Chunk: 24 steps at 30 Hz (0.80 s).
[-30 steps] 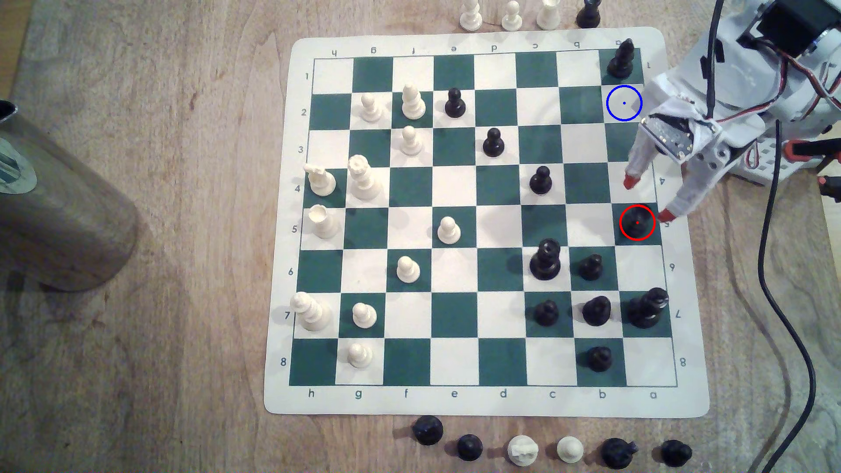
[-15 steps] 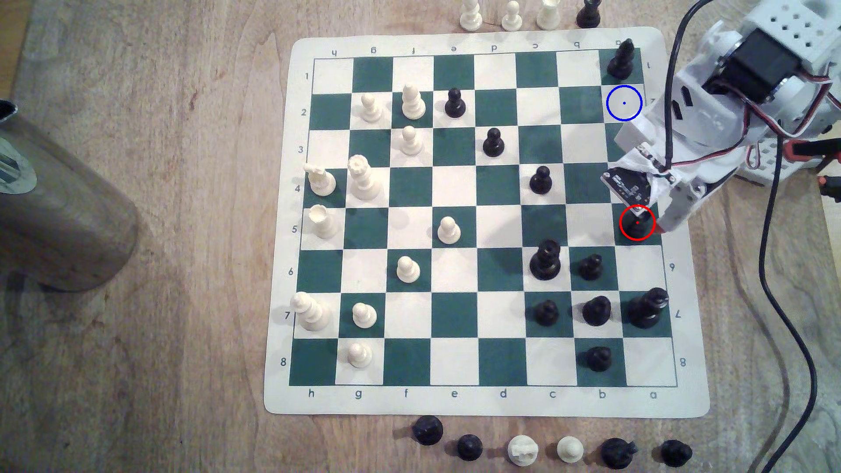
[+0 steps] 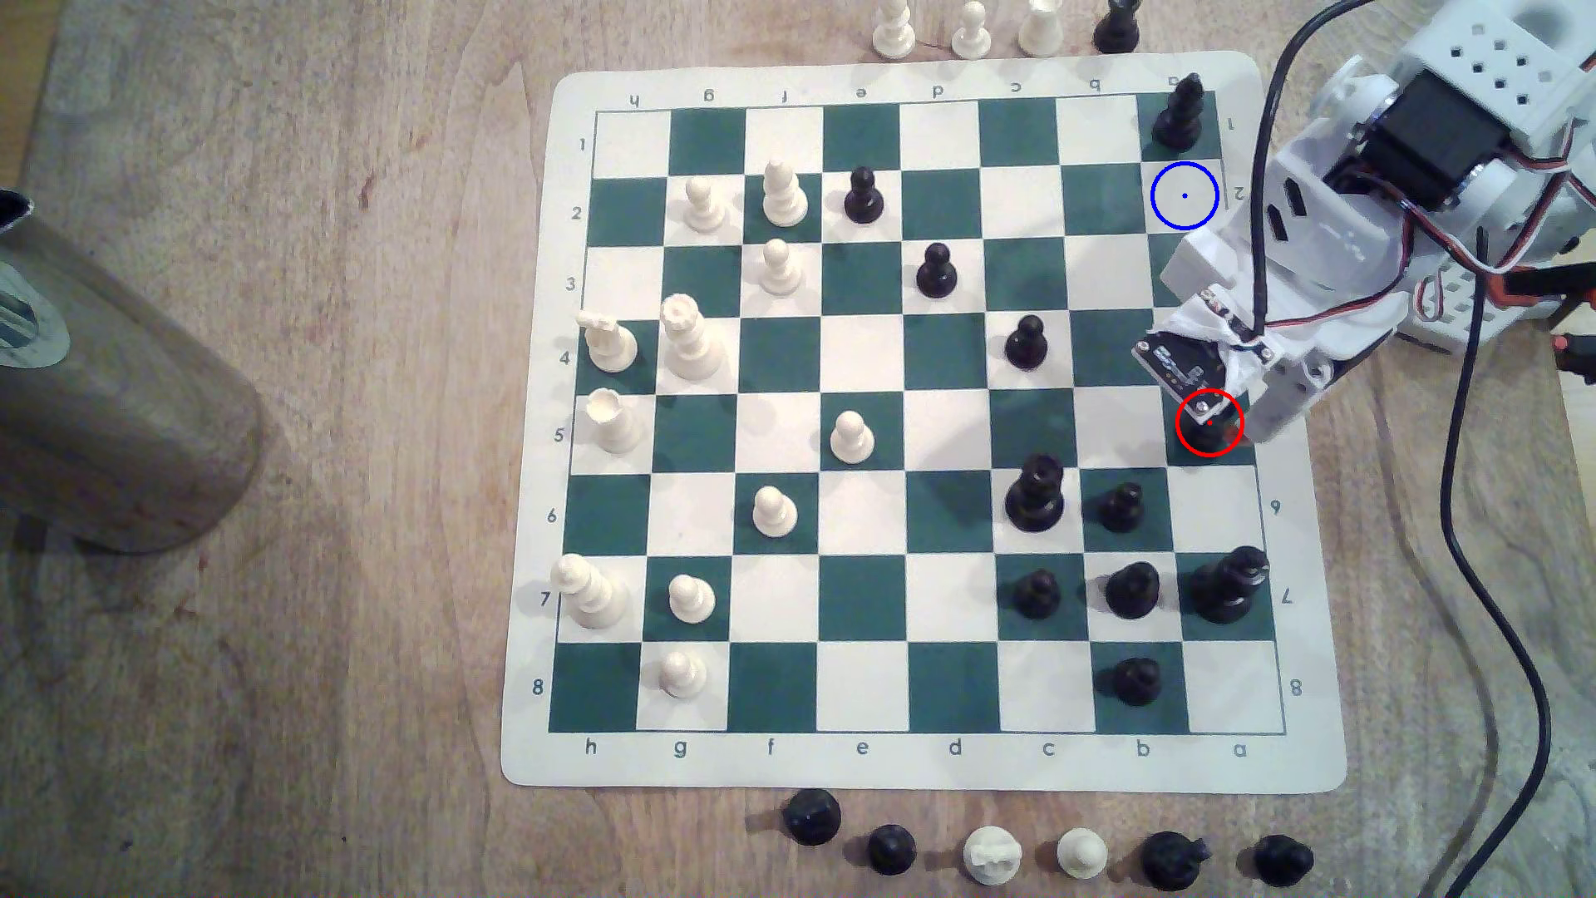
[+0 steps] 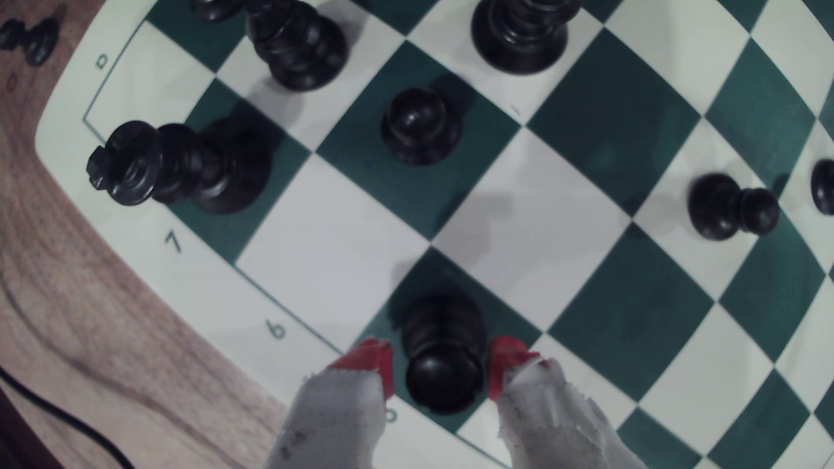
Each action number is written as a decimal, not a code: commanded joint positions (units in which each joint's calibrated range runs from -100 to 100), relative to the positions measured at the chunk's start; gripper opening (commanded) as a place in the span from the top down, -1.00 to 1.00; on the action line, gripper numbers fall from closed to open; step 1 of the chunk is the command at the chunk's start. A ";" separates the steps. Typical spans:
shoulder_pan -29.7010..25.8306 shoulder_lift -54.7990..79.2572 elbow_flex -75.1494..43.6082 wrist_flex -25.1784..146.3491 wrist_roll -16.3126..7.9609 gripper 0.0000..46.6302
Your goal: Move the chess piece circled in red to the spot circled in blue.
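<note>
I note the gripper (image 4: 440, 370) open, its red tips flanking the black piece (image 4: 442, 356) with slim gaps, gripping nothing. The piece stands upright by the board's (image 3: 1304, 604) edge, squarely between them; the blue-ringed square (image 3: 1185, 196) lies farther along that edge.

The green-and-white vinyl chessboard (image 3: 924, 768) carries border letters h–a along its near edge and numbers 1–8 down both sides.

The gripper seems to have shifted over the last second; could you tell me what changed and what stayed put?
The gripper swung from beside the board's edge down over the red-circled black piece; its red-tipped fingers now flank the piece with small gaps, not yet clamped. The piece remains on its green square, the blue-circled square is still empty, and the other pieces are unmoved.
</note>
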 commanded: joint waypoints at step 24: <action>-0.84 -5.27 -2.79 3.06 -1.03 0.91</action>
